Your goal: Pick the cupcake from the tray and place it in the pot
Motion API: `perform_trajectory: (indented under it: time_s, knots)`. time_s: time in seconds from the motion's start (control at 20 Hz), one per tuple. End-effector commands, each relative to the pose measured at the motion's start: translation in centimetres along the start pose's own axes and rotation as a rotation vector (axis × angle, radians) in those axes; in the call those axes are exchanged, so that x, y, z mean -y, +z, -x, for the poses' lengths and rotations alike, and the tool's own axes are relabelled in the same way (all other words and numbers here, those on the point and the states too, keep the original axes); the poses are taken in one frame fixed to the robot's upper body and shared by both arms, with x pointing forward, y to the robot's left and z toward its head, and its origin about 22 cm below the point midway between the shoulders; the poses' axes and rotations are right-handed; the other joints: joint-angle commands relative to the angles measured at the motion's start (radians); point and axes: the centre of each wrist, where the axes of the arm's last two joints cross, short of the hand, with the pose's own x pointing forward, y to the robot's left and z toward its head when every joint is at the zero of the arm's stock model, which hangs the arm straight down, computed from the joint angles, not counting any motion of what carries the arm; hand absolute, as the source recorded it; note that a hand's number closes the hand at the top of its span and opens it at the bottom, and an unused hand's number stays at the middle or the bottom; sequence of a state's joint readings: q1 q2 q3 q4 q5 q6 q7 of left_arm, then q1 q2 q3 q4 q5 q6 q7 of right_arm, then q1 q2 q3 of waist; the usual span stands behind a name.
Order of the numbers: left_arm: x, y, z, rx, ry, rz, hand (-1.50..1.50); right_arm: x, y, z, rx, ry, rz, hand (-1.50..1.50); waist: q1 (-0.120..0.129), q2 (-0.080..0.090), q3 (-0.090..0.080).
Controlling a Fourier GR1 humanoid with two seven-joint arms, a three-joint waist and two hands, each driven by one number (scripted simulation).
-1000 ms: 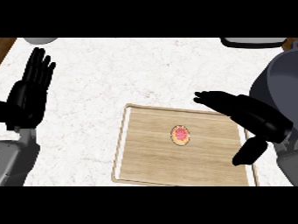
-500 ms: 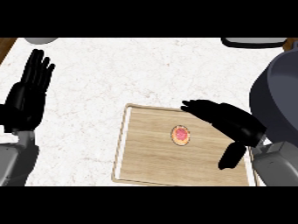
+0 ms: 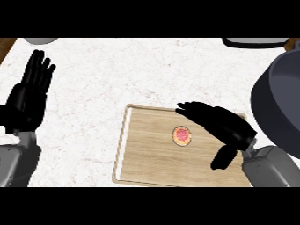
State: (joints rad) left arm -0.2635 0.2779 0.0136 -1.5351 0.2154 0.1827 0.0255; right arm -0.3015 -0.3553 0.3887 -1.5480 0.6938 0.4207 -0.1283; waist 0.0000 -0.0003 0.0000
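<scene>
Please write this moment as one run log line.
right robot hand: open, beside cupcake | cupcake: on tray | left robot hand: open, resting

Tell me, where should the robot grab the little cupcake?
Probably by its round sides, coming from above and the right: the cupcake sits upright on the wooden tray, and the right hand is open beside it, thumb and fingers apart.

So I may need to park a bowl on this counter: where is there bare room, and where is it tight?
Bare counter runs between the resting open left hand and the pot, above the tray. The tray's lower half is bare wood too. It is crowded at the tray's right, where the right hand hovers beside the cupcake, near the pot.
</scene>
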Motion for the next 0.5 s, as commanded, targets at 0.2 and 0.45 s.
perform_trajectory:
  time_s: [0.2, 0.45]
  knots:
    - [0.1, 0.4, -0.2, -0.013, 0.004, 0.007, 0.0, -3.0, -3.1, -0.8, -0.073, 0.029, -0.028, -1.5, 0.003, 0.0, 0.0]
    - [0.4, 0.2, -0.7, -0.002, 0.019, 0.015, 0.0, -5.2, -4.3, 0.0, -0.056, 0.029, -0.012, -1.5, 0.002, 0.0, 0.0]
